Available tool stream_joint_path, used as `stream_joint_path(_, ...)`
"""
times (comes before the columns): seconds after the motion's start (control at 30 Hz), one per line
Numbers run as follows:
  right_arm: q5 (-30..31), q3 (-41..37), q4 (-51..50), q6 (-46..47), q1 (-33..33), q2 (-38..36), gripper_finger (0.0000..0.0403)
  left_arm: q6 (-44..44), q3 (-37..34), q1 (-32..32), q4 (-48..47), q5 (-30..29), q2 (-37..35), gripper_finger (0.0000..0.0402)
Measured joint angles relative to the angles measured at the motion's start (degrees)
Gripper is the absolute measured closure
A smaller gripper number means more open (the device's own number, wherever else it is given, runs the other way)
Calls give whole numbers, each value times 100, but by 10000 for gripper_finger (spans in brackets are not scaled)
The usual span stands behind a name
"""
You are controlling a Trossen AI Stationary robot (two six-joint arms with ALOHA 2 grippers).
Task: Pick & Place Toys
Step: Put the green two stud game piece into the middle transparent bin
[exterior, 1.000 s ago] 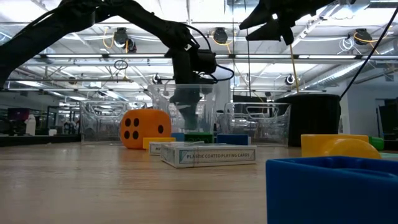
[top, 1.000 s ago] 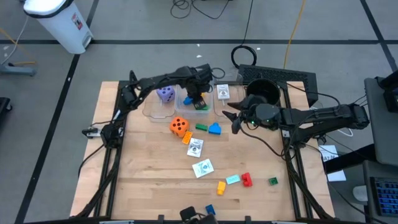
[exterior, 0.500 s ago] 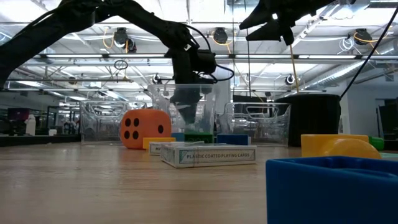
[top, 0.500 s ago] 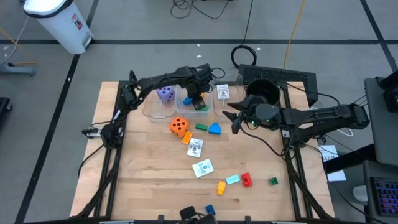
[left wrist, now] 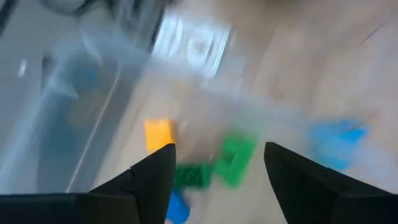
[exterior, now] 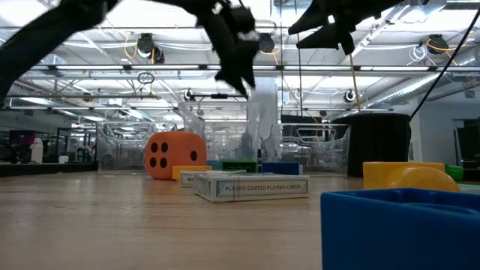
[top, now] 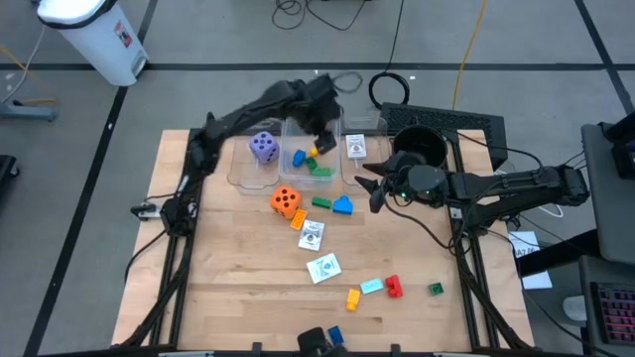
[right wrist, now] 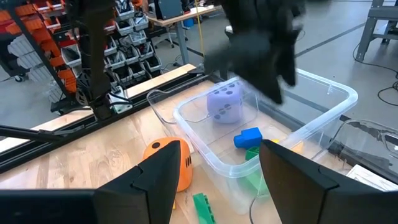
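The left gripper is rising quickly out of the clear tub, its fingers parted and nothing being carried between them. Inside the tub, a yellow block, a blue block and green blocks are lying close together, and the purple die is sitting outside it, to the left. A small white card is lying outside the tub, to the right.

The right gripper is being kept raised over the table, just right of the tub, with its fingers spread apart and nothing being gripped.

On the bare table, the orange die is resting just in front of the tub, with a green block and a blue piece beside it. Two printed cards are lying nearer the middle. Toward the near edge, a yellow block, a teal block, a red block and a small green block are scattered, well apart from both grippers. A black round pot is standing at the far right of the table
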Motion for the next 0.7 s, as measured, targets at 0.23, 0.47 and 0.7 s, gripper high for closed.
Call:
stream_joint_path(0.23,0,0,53,0,0,-4,192,-664,-255,132,1509,1333,-1293,165)
stream_joint_path(0.47,0,0,61,0,0,-4,192,-555,-257,154,1938,1599,-2403,181)
stream_joint_path(0.7,-2,0,61,78,0,-4,192,-346,-266,128,1261,1724,-3177,202)
